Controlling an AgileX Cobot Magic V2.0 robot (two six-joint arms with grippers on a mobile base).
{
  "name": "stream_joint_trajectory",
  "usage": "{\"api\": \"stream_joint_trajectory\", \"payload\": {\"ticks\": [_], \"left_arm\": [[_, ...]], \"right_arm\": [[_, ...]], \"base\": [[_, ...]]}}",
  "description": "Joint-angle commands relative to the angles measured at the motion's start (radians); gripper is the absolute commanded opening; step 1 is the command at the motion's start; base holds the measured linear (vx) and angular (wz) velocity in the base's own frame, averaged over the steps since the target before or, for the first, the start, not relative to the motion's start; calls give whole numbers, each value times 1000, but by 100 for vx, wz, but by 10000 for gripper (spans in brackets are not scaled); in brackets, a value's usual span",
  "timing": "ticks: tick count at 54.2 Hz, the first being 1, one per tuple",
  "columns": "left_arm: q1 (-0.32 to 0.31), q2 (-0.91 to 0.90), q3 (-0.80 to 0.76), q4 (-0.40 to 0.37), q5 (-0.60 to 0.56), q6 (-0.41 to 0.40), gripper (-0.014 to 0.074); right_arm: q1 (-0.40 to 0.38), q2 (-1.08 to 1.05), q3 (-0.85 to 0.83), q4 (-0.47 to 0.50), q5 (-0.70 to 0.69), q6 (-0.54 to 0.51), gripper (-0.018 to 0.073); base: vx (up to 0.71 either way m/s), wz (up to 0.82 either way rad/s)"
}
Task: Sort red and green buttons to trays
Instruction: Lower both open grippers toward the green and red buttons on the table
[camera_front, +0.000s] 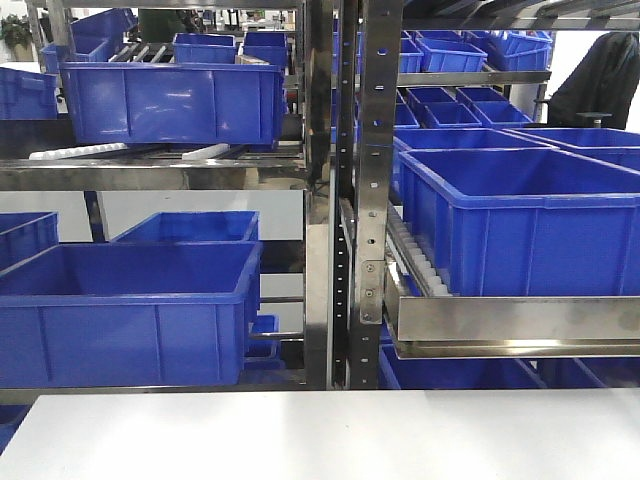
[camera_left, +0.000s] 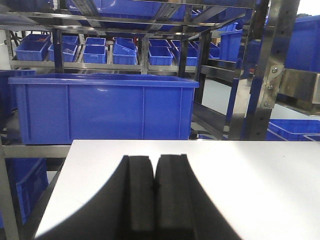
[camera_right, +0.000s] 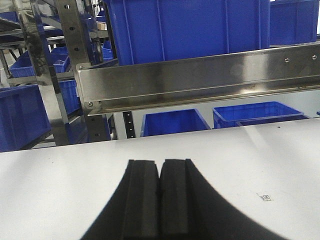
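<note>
Both grippers shut over the plain white tabletop (camera_front: 320, 435).
Black-padded left gripper (camera_left: 155, 192), jaws pressed together on nothing; black-padded right gripper (camera_right: 160, 195), same story, a tiny printed mark (camera_right: 265, 197) on the table nearby. Deep blue plastic crates (camera_front: 130, 300) crowd the shiny steel rack (camera_front: 345, 200) beyond. Buttons and trays: outside every view.

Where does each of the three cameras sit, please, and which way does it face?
Front view: sits at the white table's near side, facing level ahead at steel racks holding blue crates; no robot part shows.
Left wrist view: sits low over the table, looking forward past the shut left pincer at a crate.
Right wrist view: sits low over the table, looking forward past the shut right pincer at a rail under a crate.
Shared: all three show the table, racks and crates.
</note>
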Motion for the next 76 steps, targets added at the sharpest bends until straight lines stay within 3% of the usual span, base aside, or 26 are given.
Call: {"api": "stream_joint_trajectory", "payload": {"ticks": [1, 47, 48, 61, 64, 68, 76], "left_arm": [[0, -5, -19, -6, -75, 1, -6], [0, -5, -20, -6, -77, 1, -6], [0, -5, -22, -7, -104, 0, -6], [0, -5, -35, -8, -320, -31, -6], [0, -5, -55, -5, -394, -48, -6], [0, -5, -101, 7, -403, -43, -6], [0, 27, -251, 107, -255, -27, 0]], "right_arm": [[-4, -9, 13, -8, -82, -1, -9], [-4, -9, 13, -8, -102, -1, -9], [-4, -9, 13, -8, -164, -1, -9], [-4, -9, -9, -7, -306, 2, -9], [-4, -9, -55, -11, -291, 1, -9], [-4, -4, -142, -29, -216, -6, -9], [-4, 66, -317, -65, -49, -6, -9]], "base": [[0, 0], [0, 0], [0, 0], [0, 0], [0, 0], [0, 0], [0, 0]]}}
